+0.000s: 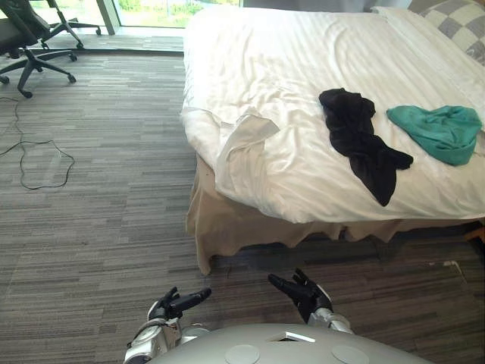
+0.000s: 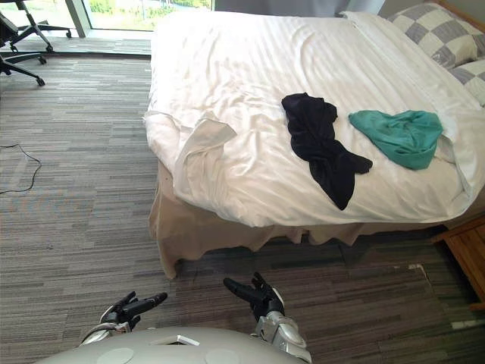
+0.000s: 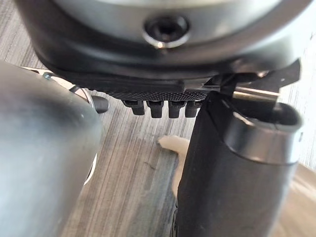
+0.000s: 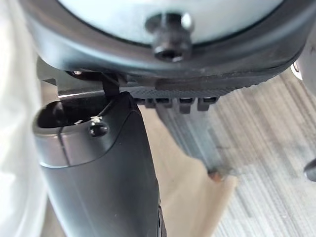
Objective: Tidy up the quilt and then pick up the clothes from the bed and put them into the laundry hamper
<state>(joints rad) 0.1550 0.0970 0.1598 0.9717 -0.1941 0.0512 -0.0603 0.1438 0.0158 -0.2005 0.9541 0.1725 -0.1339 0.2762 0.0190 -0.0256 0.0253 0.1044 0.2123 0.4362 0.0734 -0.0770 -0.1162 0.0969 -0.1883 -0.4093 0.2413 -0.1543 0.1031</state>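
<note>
Hovering low over the floor, the left hand [image 1: 178, 302] and right hand [image 1: 303, 292] hold nothing, their fingers released and loosely straight. The bed [image 1: 227, 227] lies well ahead of both. The white quilt [image 1: 288, 91] has a turned-back corner [image 1: 246, 133] ahead and between the two hands. The black garment [image 1: 356, 136] lies on the quilt ahead and right of the right fingers, its long axis running mostly away from them. The teal garment [image 1: 443, 130] is further right. Smoothing the corner likely comes first.

A black garment [image 1: 358, 130] and a teal garment [image 1: 443, 130] are lying on the white, faintly striped quilt [image 1: 258, 68], grey-checked pillows [image 2: 439, 34] beside it.
</note>
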